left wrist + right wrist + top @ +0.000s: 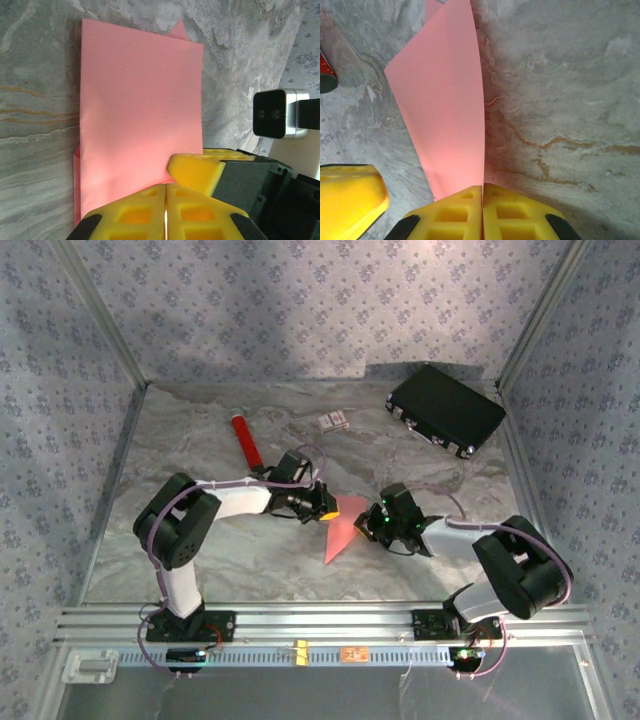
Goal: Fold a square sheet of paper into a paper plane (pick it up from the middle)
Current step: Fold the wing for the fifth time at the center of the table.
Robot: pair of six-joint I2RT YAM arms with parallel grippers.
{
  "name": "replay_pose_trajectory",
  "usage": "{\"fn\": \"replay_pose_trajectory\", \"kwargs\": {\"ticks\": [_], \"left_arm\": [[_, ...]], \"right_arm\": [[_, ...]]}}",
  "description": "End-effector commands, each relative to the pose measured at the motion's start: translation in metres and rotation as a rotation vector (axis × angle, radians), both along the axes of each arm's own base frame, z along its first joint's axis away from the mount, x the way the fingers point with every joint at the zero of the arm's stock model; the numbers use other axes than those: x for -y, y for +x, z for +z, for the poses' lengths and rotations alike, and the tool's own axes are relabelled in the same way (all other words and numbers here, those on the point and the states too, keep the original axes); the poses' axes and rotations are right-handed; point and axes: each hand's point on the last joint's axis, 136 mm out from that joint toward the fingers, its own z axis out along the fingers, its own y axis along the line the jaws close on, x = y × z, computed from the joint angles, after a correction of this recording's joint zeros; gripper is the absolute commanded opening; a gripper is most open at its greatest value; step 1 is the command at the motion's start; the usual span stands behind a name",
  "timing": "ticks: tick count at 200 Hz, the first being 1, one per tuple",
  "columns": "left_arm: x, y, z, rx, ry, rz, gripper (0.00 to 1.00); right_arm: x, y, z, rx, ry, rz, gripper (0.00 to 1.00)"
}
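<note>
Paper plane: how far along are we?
Done: the paper is folded into layers and tapers to a point. In hand: the right hand pinches its edge; the left hand, shut, sits over it. Left: the remaining folds, since it is no slim dart yet.

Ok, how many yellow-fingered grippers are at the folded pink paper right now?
2. The left gripper, shut, sits at the left side of the folded pink-red paper; the right gripper, shut on its edge, is at its right side.
</note>
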Motion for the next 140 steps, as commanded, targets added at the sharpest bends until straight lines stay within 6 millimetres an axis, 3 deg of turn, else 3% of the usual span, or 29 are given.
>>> {"fn": "replay_pose_trajectory", "kwargs": {"ticks": [1,86,140], "left_arm": [[-0.001,-0.001,-0.018,-0.028,0.037,0.022,0.07],[-0.008,-0.018,-0.057,-0.082,0.098,0.0,0.0],[-0.008,-0.021,-0.062,-0.076,0.095,-0.029,0.0]], "right_arm": [[0.0,0.005,0.007,0.02,0.029,-0.05,0.09],[-0.011,0.001,0.02,0.072,0.042,0.091,0.18],[-0.016,0.008,0.025,0.104,0.036,0.199,0.25]]}}
